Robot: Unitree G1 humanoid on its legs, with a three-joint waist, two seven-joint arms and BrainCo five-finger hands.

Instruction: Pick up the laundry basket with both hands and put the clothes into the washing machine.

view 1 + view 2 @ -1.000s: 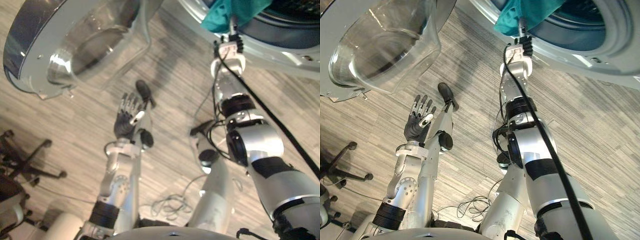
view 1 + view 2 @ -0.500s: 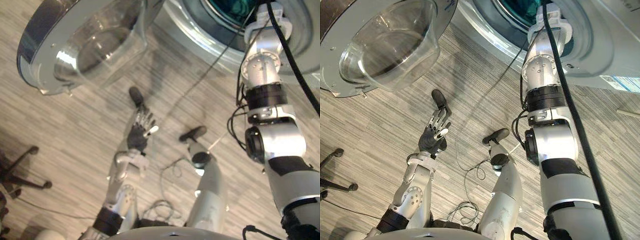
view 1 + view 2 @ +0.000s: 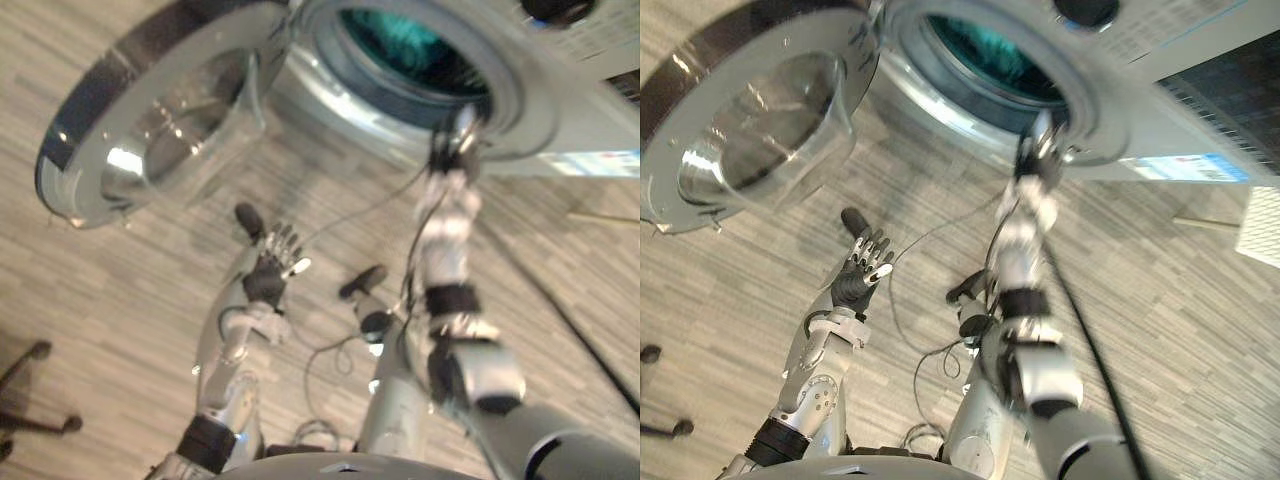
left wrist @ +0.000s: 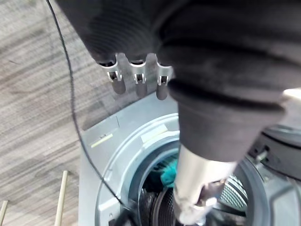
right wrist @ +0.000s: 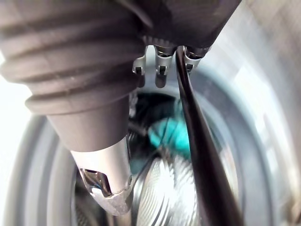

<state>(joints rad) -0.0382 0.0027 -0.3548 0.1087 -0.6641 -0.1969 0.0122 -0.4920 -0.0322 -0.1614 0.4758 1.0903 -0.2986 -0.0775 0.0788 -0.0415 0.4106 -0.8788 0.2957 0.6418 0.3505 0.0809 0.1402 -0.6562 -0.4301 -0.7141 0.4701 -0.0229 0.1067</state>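
Note:
The washing machine stands with its round mouth open. A teal cloth lies inside the drum, and it also shows past the right hand's fingers as the teal cloth. My right hand is raised at the lower rim of the mouth, just outside it, open and holding nothing. My left hand hovers lower down over the floor, below the door, palm up with straight fingers and nothing in it.
The machine's round glass door is swung wide open to the left, above my left hand. A white latticed object sits at the right edge. An office chair's base is at the lower left on the wood-look floor.
The camera has tilted up. The teal cloth went from the drum's mouth to inside the drum. My right hand reached in, then drew back to the rim. The left hand stayed open.

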